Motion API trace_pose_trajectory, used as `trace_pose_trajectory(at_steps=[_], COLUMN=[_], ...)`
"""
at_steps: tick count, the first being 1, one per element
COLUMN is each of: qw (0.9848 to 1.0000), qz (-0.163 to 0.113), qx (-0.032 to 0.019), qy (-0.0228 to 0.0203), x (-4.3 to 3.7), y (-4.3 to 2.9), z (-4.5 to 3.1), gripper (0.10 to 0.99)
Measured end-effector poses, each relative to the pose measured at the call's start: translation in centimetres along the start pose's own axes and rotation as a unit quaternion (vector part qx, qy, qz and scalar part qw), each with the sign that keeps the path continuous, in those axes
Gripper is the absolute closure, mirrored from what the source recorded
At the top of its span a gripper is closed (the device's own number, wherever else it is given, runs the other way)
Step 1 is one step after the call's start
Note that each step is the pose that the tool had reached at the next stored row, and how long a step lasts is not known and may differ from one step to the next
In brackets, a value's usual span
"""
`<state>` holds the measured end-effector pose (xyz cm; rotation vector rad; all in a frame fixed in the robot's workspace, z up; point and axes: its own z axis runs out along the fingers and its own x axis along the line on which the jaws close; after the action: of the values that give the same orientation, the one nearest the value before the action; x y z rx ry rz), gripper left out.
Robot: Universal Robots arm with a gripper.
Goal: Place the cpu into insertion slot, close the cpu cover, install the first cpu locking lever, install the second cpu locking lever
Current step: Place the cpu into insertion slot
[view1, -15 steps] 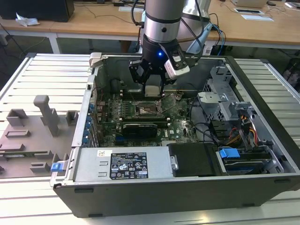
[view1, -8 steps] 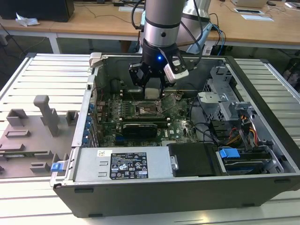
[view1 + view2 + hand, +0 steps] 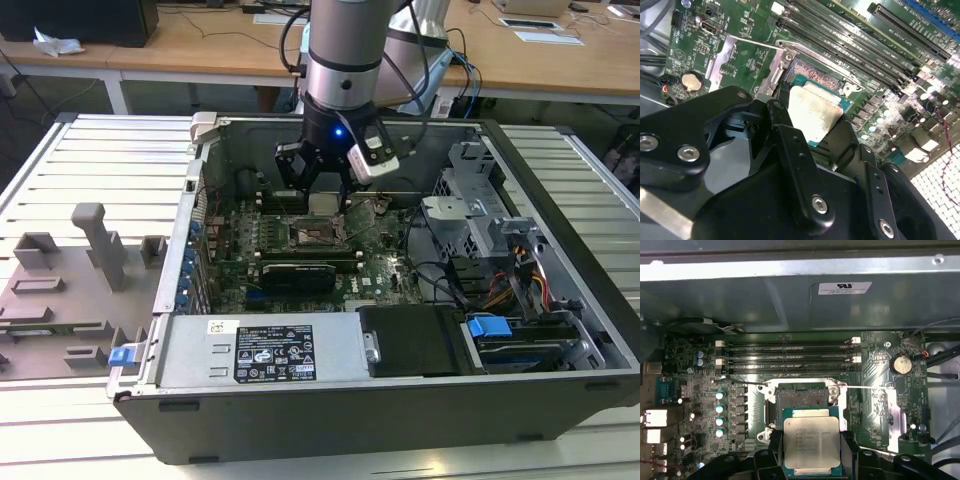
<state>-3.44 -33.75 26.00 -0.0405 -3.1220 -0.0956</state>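
Note:
My gripper [image 3: 324, 196] is inside the open computer case [image 3: 190, 215], shut on the cpu [image 3: 322, 203], a flat silvery-tan square chip. In both wrist views the black fingers [image 3: 774, 441] clamp two opposite edges of the cpu [image 3: 811, 440] [image 3: 812, 114]. The chip hangs just above and slightly off the insertion slot [image 3: 802, 396] [image 3: 812, 76] [image 3: 314, 235], whose dark square is uncovered. The cpu cover [image 3: 891, 412] [image 3: 722, 55] is swung open beside the socket. Thin wire locking levers [image 3: 867, 386] [image 3: 755, 43] stand released along the socket's sides.
Long black memory slots [image 3: 790, 352] run beside the socket, with a coin battery [image 3: 901, 363] nearby. A black graphics card [image 3: 297, 272], the power supply [image 3: 260, 350], a drive cage [image 3: 480, 215] and cables [image 3: 520, 285] crowd the case. A grey fixture [image 3: 70, 290] lies at the exterior view's left.

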Motion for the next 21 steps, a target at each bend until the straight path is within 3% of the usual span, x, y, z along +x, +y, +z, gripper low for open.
trace_pose_trajectory(at_steps=[8, 12, 16, 21], qw=[1.0, 0.9995, 0.997, 0.9921], qz=[0.002, 0.031, 0.077, 0.126], qx=[0.0015, 0.001, 0.0009, 0.0022], qy=[-0.0002, -0.0019, -0.0047, -0.0078], x=[0.0, 0.0, 0.0, 0.0], y=[0.28, 0.29, 0.28, 0.28], z=[0.21, 0.23, 0.25, 0.29], gripper=[0.541, 0.541, 0.541, 0.541])
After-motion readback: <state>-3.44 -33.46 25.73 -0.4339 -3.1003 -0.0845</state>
